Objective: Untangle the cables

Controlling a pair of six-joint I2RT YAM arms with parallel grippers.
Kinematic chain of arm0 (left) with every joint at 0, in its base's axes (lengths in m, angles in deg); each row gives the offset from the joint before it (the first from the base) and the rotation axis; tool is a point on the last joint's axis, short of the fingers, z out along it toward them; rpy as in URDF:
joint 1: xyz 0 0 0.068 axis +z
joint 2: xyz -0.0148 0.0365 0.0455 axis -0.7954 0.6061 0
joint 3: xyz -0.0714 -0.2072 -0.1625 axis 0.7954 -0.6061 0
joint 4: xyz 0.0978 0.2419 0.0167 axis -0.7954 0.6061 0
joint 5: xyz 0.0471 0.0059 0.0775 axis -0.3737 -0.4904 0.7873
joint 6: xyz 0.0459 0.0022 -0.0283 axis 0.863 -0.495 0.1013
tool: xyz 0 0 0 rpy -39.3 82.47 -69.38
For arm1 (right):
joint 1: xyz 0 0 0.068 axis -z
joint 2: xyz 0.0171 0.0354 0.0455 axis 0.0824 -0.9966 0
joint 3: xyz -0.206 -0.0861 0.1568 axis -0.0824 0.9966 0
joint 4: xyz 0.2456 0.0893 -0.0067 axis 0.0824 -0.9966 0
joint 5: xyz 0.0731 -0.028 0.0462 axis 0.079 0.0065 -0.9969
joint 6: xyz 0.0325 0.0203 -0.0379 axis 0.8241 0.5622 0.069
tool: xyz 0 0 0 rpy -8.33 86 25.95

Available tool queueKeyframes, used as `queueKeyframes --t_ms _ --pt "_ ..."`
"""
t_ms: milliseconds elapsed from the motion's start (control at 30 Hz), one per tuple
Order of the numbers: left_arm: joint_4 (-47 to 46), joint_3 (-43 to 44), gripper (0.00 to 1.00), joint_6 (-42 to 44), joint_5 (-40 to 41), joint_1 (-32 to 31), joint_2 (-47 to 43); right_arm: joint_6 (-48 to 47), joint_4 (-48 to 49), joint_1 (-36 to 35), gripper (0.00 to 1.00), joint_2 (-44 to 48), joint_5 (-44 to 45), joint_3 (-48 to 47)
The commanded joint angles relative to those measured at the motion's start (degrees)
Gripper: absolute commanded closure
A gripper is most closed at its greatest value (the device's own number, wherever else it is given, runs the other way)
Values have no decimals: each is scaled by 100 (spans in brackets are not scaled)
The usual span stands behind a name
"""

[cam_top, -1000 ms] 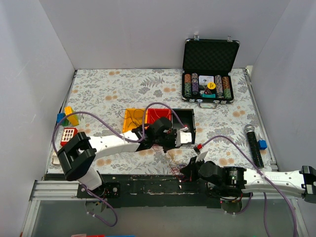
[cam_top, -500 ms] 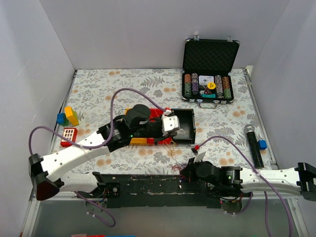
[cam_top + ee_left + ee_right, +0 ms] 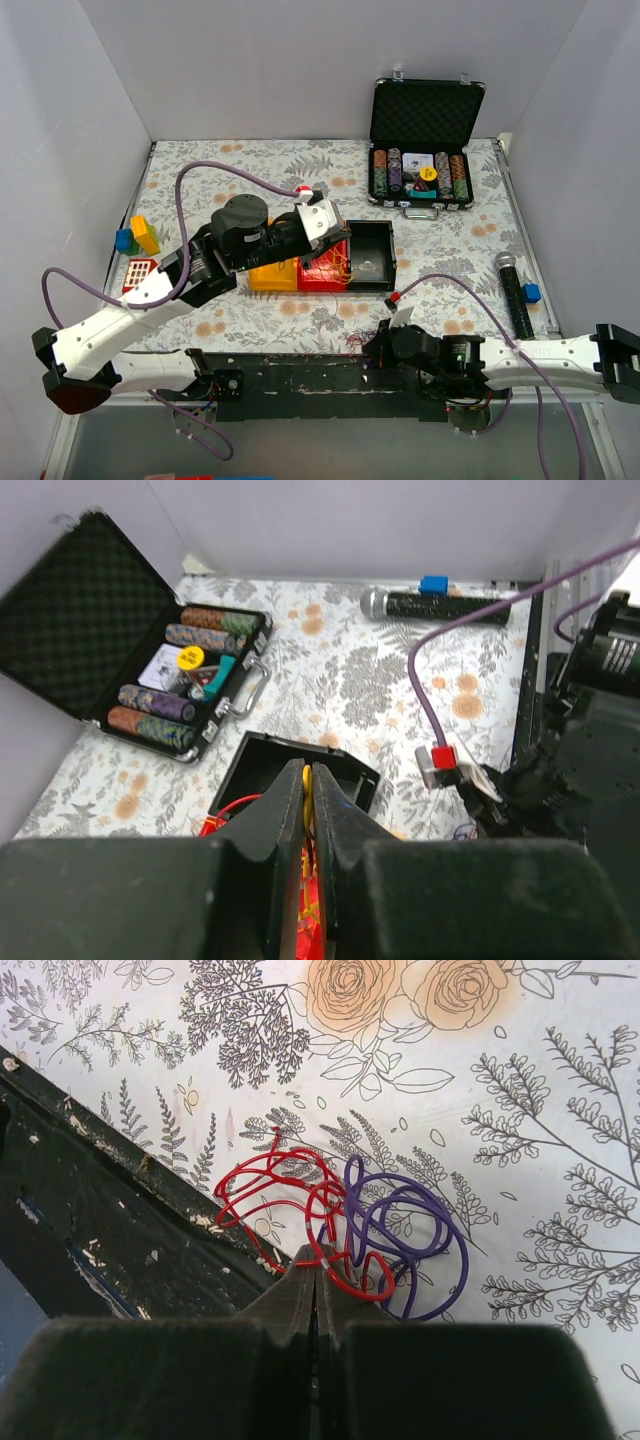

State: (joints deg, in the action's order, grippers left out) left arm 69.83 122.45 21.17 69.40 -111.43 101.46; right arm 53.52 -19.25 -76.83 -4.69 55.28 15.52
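- Right wrist view: right gripper (image 3: 316,1262) pinches a red strand (image 3: 342,1276) of the thin red-and-purple wire tangle (image 3: 385,1232), centre frame.
- Left gripper (image 3: 306,778) pinches a thin yellow wire (image 3: 307,802), lower centre.
- Judgement: strand separation underway; next move calls for the right gripper to let go and regrip.

The light is bright and even and comes from above; the white walls (image 3: 300,70) reflect it, so shadows on the table (image 3: 200,170) are soft. The top view is sharp. In the wrist views the left gripper (image 3: 307,780) and right gripper (image 3: 315,1260) look dark and blurred, while the cables (image 3: 345,1200) are crisp.
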Motion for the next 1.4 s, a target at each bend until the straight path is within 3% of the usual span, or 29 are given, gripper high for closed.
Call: queueKeyframes --t_ms 0,267,333,500,633,1367 --pt "-71 328 94 -67 174 -23 -240 46 -559 -44 99 -352 6 -105" --pt "52 162 92 -182 -275 -32 -380 -401 -1270 -35 98 287 603 -1140" --pt "79 100 92 -164 -336 -23 -389 -709 -1341 -35 92 561 788 -1439" --pt "193 -14 92 3 -530 -23 -477 -1553 -1560 -35 65 738 885 -2222" --pt "193 -199 91 47 -583 -23 -539 -2019 -1622 -35 54 580 850 -2758" --pt "61 -551 92 153 -609 -23 -662 -3733 -1008 -44 33 -405 455 -3893"
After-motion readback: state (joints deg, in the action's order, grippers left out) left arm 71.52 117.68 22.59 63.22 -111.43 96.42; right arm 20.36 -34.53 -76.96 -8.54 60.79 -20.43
